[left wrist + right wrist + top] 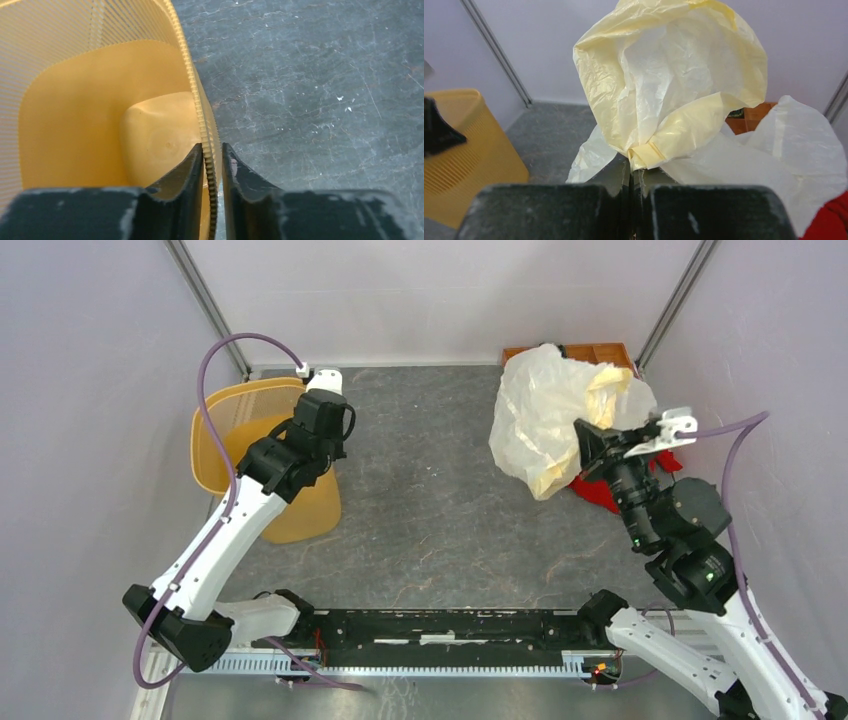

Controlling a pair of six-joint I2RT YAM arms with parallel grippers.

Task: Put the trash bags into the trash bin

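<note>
One crinkly translucent bag [664, 75], lattice-walled orange bin [60, 35]

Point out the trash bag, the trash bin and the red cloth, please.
trash bag [545, 420], top view, crumpled middle.
trash bin [213, 445], top view, left lattice wall.
red cloth [598, 495], top view, exposed lower edge.

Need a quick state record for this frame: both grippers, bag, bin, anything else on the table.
left gripper: jaws astride the rim of the bin, one finger inside, one outside, closed on it
right gripper: shut on a gathered fold of the bag
bag: crumpled, far right of the table, apart from the bin
bin: far left; no bag inside
other: red cloth beside the bag; orange tray behind it
task: not yet done
</note>
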